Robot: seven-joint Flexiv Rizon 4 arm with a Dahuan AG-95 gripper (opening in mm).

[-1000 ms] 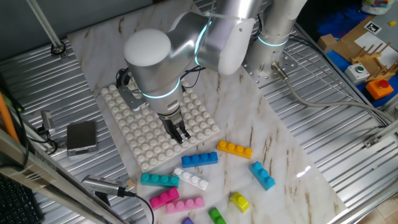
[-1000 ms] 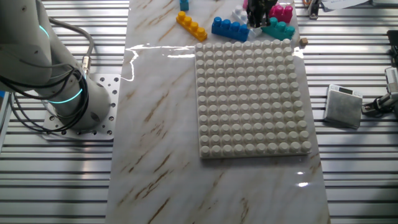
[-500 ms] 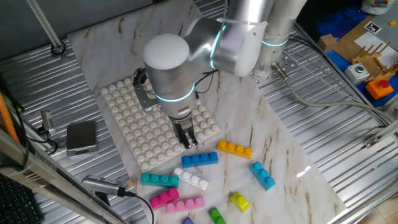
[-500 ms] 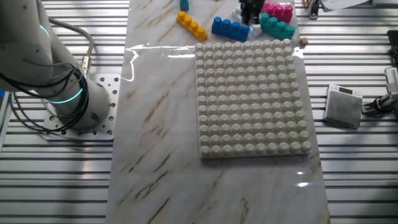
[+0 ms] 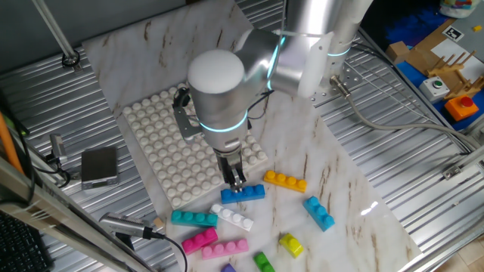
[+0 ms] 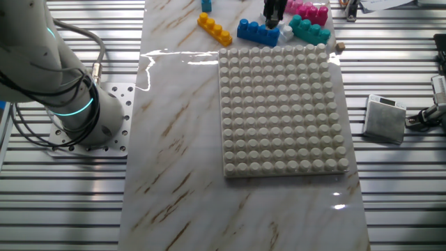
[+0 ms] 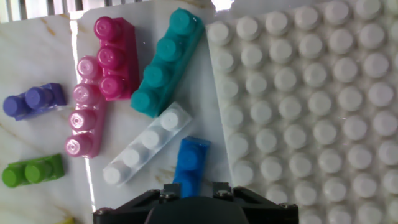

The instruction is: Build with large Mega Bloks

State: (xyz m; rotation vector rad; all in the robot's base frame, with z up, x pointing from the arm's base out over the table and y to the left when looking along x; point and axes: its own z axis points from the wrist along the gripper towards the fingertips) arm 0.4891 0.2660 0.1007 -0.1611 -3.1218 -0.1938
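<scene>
A: Which step is judged to be in hand?

B: The pick. The gripper (image 5: 237, 181) is held low over the blue brick (image 5: 243, 193), and in the hand view that brick (image 7: 191, 163) is seen straight ahead of the fingers, running away from them, with one end hidden under the gripper body.

A: Is the brick gripped?

B: No. The fingertips are shown apart in the hand view, though in the fixed views the gap between the fingers is too small to be read.

A: What lies around it?

B: The white brick (image 7: 148, 145) lies just to the left of the blue one, touching or nearly so. The teal brick (image 7: 166, 62) is farther ahead on the left, and the baseplate (image 7: 311, 99) fills the right side, its edge just beside the blue brick.

A: What is called for next?

B: Probably a closing on the blue brick's long sides, with the white brick left undisturbed, then a lift and a carry rightward onto the baseplate studs.
</scene>
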